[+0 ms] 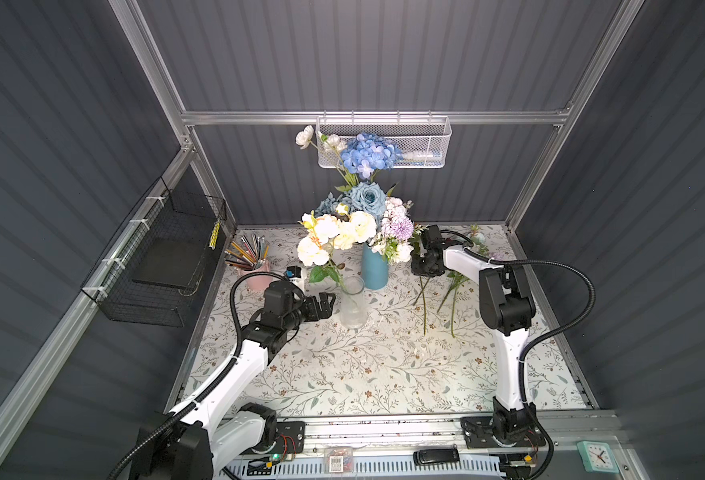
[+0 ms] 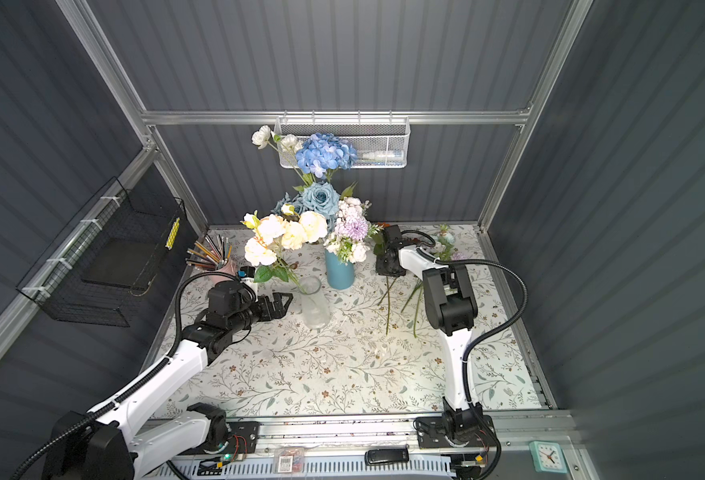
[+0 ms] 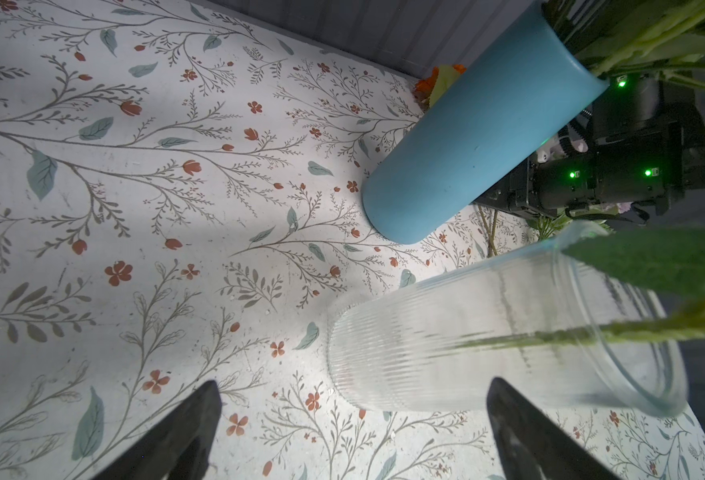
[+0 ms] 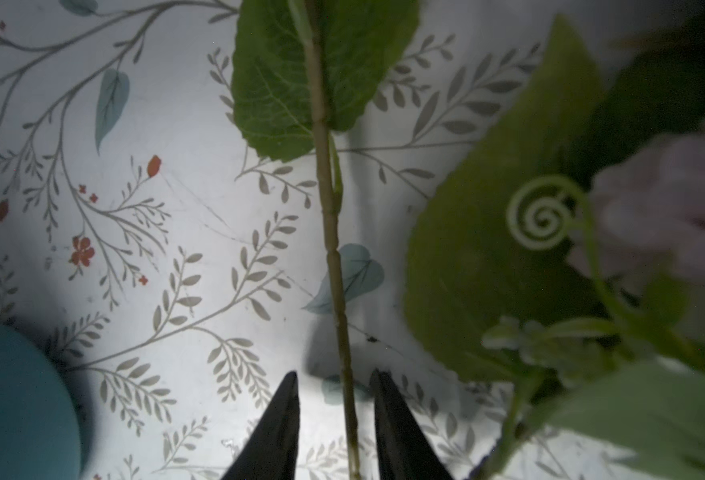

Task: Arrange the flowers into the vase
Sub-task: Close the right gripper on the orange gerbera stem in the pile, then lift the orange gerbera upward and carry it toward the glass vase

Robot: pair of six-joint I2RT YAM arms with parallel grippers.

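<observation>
Toward the back of the table, both top views show a tall matte-blue cylinder vase (image 1: 374, 270) packed with artificial flowers (image 1: 363, 199): blue hydrangea, dusty-blue roses and lilac blooms. Just in front of it stands a clear ribbed glass vase (image 1: 352, 307), with a cream-blossomed spray (image 1: 315, 249) leaning out of it to the left. The left gripper (image 1: 326, 302) is held tilted above the table just beside the glass vase, on its left and apart from it. The right gripper (image 1: 425, 268) points down over loose green stems (image 1: 424, 309) lying on the floral-print covering (image 1: 384, 374) right of the blue vase. Its fingertips are hidden under the wrist here, so its state cannot be told from above. The left wrist view gives what the top views lack. The left gripper's dark fingers (image 3: 176, 440) are spread wide and the glass vase stands just ahead of them, untouched, with a green stalk inside it. Beyond it is the blue vase, with an orange bloom (image 3: 438, 83) behind it. The right wrist view alone shows the other fingertips. The two dark fingers (image 4: 271, 449) straddle a thin jointed green stem (image 4: 334, 249) lying on the covering. They are drawn partway together with a narrow gap on each side, so they are not pinching it. A broad green leaf (image 4: 313, 75) sits farther along that stem. A curled tendril (image 4: 544, 218) and a blurred pale-pink blossom (image 4: 674, 199) crowd the lens.
</observation>
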